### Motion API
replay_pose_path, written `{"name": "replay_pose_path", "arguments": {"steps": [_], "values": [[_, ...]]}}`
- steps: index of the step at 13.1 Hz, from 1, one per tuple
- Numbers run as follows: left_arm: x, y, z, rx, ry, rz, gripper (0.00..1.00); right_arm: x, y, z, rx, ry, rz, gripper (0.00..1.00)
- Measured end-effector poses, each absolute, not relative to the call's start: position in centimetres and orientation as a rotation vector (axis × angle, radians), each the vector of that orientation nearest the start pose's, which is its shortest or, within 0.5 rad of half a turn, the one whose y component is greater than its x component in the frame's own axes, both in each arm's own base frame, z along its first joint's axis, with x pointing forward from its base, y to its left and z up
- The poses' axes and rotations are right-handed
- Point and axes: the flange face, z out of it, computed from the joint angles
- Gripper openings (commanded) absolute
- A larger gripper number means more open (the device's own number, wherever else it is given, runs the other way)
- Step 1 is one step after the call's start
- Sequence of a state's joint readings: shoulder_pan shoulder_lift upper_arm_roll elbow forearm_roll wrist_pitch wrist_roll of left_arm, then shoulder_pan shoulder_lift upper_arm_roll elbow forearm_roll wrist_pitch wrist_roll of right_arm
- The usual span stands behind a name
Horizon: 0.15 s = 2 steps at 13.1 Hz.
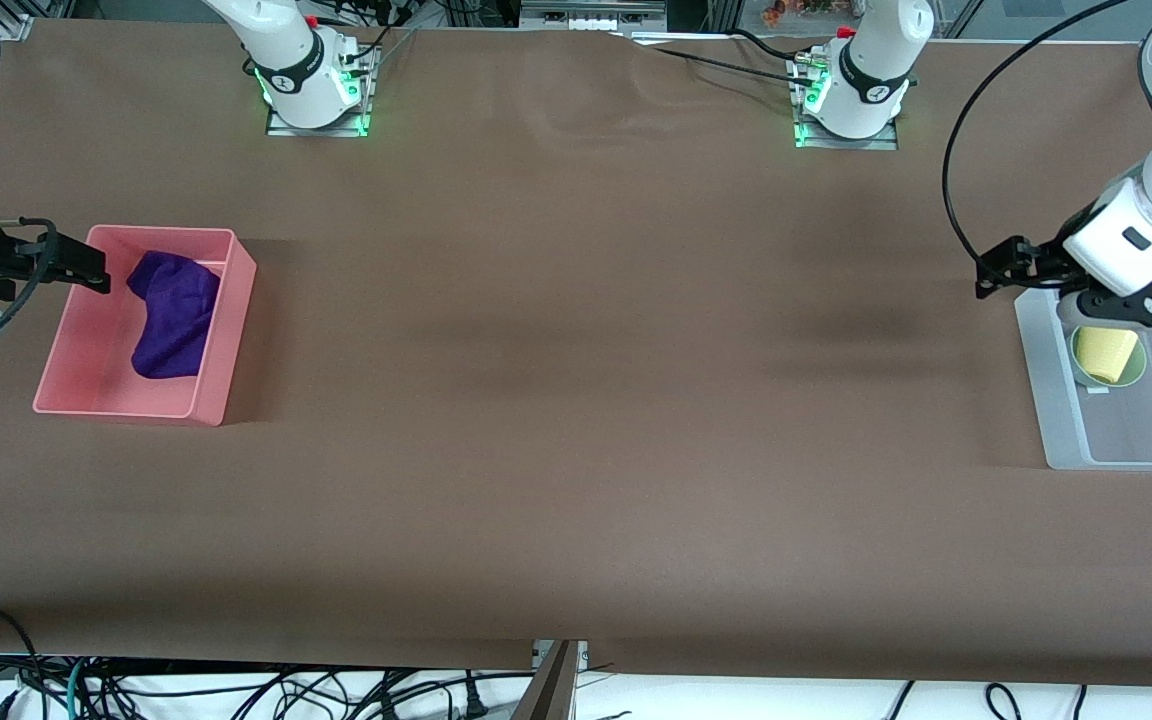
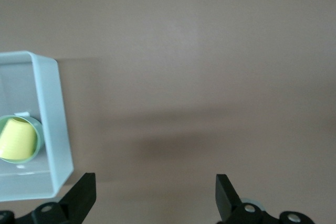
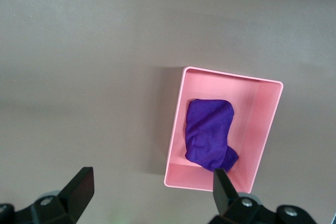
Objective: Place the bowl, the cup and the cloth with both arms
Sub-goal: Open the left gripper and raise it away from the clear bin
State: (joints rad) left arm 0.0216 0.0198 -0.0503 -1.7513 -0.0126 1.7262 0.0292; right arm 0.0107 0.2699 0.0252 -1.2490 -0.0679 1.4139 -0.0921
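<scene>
Overhead, the front view shows a brown bench (image 1: 576, 400) with a pink bin (image 1: 86, 385) at the right arm's end, at about nine o'clock from the middle, and a clear tray (image 1: 1046, 400) at the left arm's end, at about three o'clock. Inside the bin the cloth (image 1: 174, 313) lies crumpled, toward the wall nearer the bench's middle. In the tray the cup (image 1: 1106, 353) rests tipped on its side inside the bowl (image 1: 1136, 375), and the bowl sits in the tray's end closer to the robots' bases. The right claw (image 1: 86, 268) hangs over the bin's rim at the corner toward the right arm's end, and the left claw (image 1: 1001, 268) hangs over the bench just beside the tray's corner, at about eleven o'clock from the bowl. Next, the left wrist view shows the left claw (image 2: 155, 195) released, its two fingers (image 2: 79, 198) spread wide with bare bench between them; the tray (image 2: 52, 124), with the cup (image 2: 18, 139) inside the bowl (image 2: 37, 127), lies off to one side. Lastly, the right wrist view shows the right claw (image 3: 152, 192) likewise released and holding nothing, fingers (image 3: 79, 190) well apart, with the bin (image 3: 262, 124) and the cloth (image 3: 209, 132) in it below.
</scene>
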Motion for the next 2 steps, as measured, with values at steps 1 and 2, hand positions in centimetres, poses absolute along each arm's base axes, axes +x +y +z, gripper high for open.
{"name": "replay_pose_path", "arguments": {"steps": [1, 2], "values": [[56.06, -1.74, 53.85, -3.157, 0.079, 0.077, 1.0, 61.92, 1.17, 60.25, -3.189, -0.192, 0.17, 1.0], [55.9, -1.76, 53.72, -3.158, 0.076, 0.079, 1.0, 61.92, 1.17, 60.25, -3.189, -0.192, 0.17, 1.0]]}}
